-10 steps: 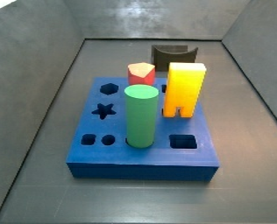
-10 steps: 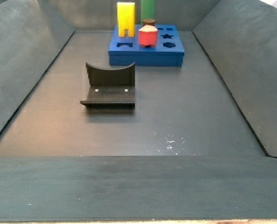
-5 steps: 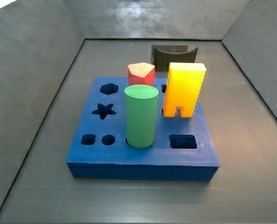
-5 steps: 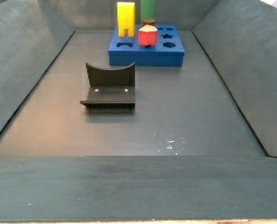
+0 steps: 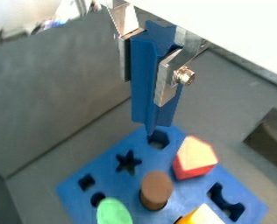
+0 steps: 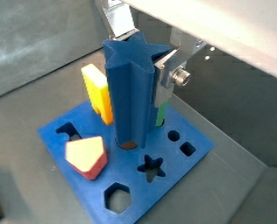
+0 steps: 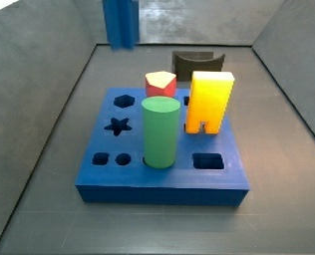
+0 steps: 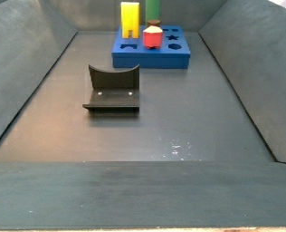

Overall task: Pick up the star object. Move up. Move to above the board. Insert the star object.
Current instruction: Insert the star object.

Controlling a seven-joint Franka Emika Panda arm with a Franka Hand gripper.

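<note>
My gripper [image 5: 149, 61] is shut on the star object [image 5: 147, 74], a tall dark blue prism held upright high above the board [image 5: 106, 175]; both also show in a wrist view, gripper [image 6: 141, 57] and prism [image 6: 135, 96]. In a side view only the prism's lower end [image 7: 121, 22] shows, at the top edge, and the gripper is out of frame. The board [image 7: 160, 184] is a flat blue block with an empty star hole [image 7: 118, 126], also seen in both wrist views [image 5: 128, 161] [image 6: 152, 164]. The far side view shows the board [image 8: 157, 60] but not the prism.
On the board stand a green cylinder [image 7: 160, 129], a yellow block [image 7: 209, 100] and a red piece [image 7: 160, 83]. The dark fixture [image 8: 113, 89] [image 7: 196, 63] stands on the floor beyond the board. Grey walls enclose the floor.
The star object's lower end has come into a side view at the top edge, where nothing showed before. The board and its pieces have not moved.
</note>
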